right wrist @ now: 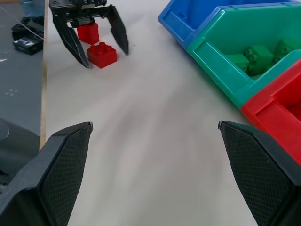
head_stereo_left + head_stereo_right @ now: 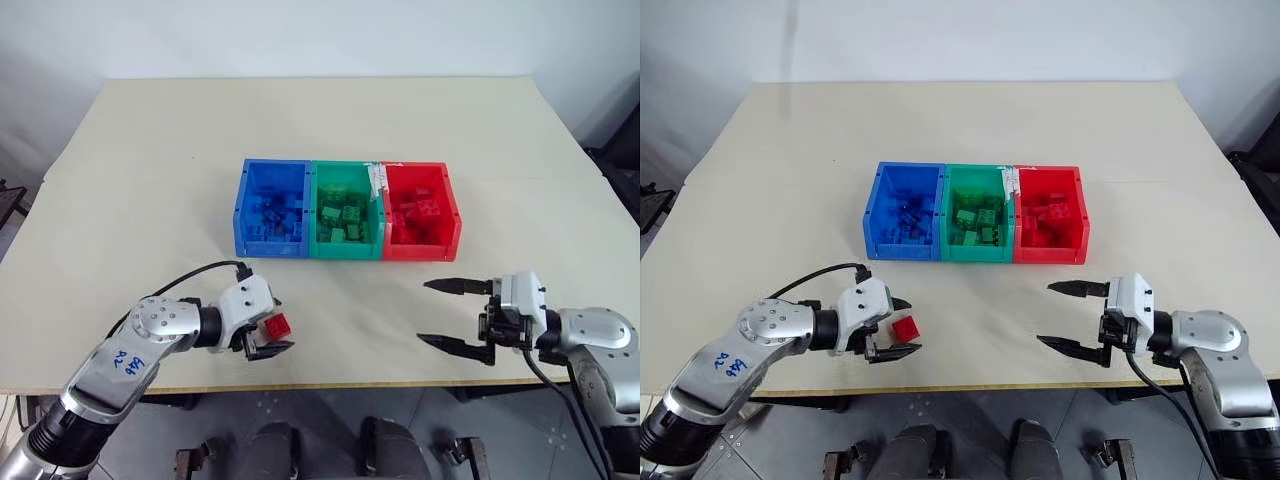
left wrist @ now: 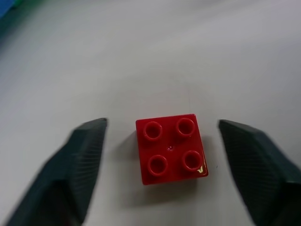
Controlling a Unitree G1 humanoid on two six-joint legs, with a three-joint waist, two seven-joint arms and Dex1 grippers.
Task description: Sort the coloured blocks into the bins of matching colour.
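On the table (image 2: 150,180), left claw (image 2: 896,328) straddles red block (image 3: 171,148), apart; right claw (image 2: 448,314) wide apart.

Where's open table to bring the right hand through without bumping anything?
Bare table lies between the bins and the near edge, from the left gripper across to the right gripper. The far half behind the bins is bare too. It is tight only at the left gripper, whose open fingers straddle a red block on the table.
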